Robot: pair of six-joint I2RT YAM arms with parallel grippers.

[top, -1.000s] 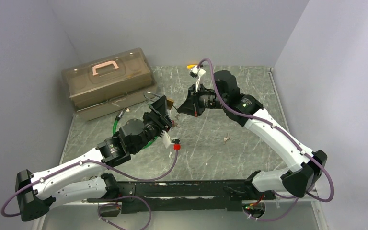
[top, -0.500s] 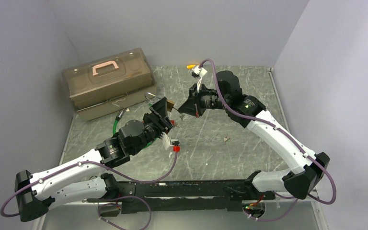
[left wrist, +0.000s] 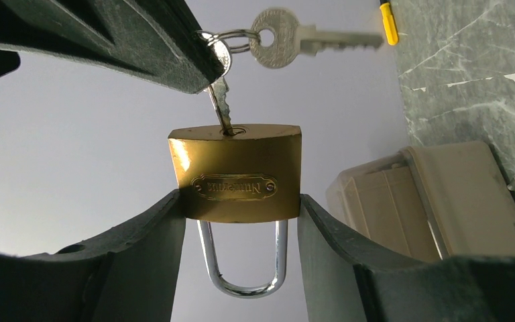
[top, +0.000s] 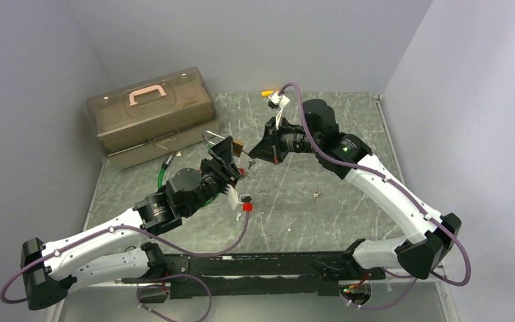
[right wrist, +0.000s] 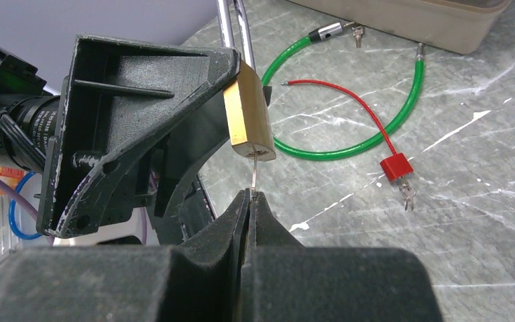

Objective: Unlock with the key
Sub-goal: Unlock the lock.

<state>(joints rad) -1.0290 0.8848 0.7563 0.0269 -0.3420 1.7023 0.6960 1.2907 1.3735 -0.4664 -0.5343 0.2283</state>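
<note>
A brass padlock (left wrist: 235, 171) with a steel shackle (left wrist: 241, 285) is held off the table, and my left gripper (left wrist: 239, 201) is shut on its body from both sides. Both shackle legs sit in the body. A key (left wrist: 220, 107) stands in the keyhole on the end away from the shackle, and a second key (left wrist: 295, 43) hangs from its ring. My right gripper (right wrist: 250, 194) is shut on the key (right wrist: 254, 176) just below the padlock (right wrist: 248, 114). From above, the two grippers meet at mid-table around the padlock (top: 239, 144).
A tan toolbox (top: 151, 114) with a pink handle stands at the back left. A green cable lock (right wrist: 375, 127) and a small red lock (right wrist: 395, 166) on a red wire lie on the table below the grippers. A small metal piece (top: 317, 194) lies right of centre.
The right wrist has shifted very slightly; the padlock, the key and both grips look the same.
</note>
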